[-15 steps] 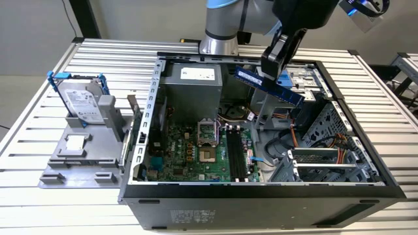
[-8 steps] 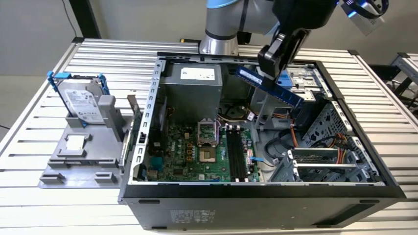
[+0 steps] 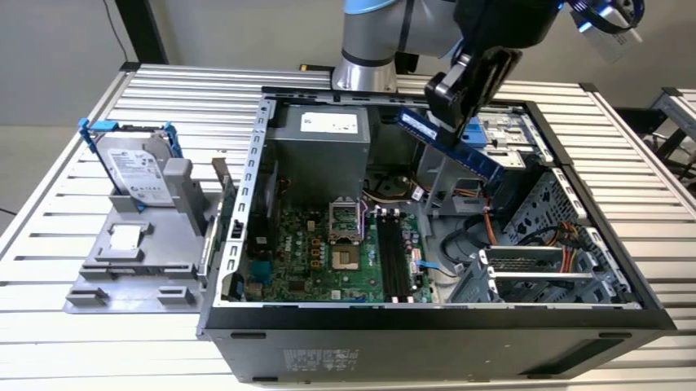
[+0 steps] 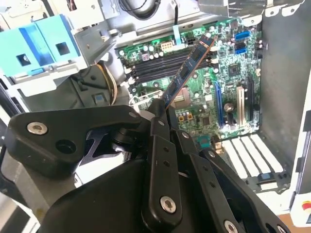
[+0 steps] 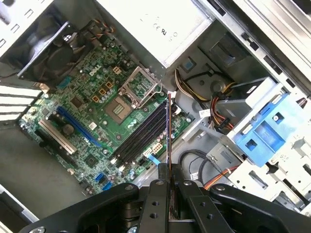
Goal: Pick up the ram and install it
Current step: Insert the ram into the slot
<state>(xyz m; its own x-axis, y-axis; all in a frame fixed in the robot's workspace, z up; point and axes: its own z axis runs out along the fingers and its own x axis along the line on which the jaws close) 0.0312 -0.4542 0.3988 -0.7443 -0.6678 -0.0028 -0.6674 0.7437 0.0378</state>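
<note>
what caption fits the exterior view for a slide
Gripper holding the ram tilted above the open computer case, hard drive standing outside it.

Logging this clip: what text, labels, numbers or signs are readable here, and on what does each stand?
No text can be quoted with confidence.
Hard drive label: print too small to read.
Power supply sticker: blurred.
Case panel sticker: too small.
Motherboard markings: too small.
The ram, gripped in the pincer: no legible print.
</note>
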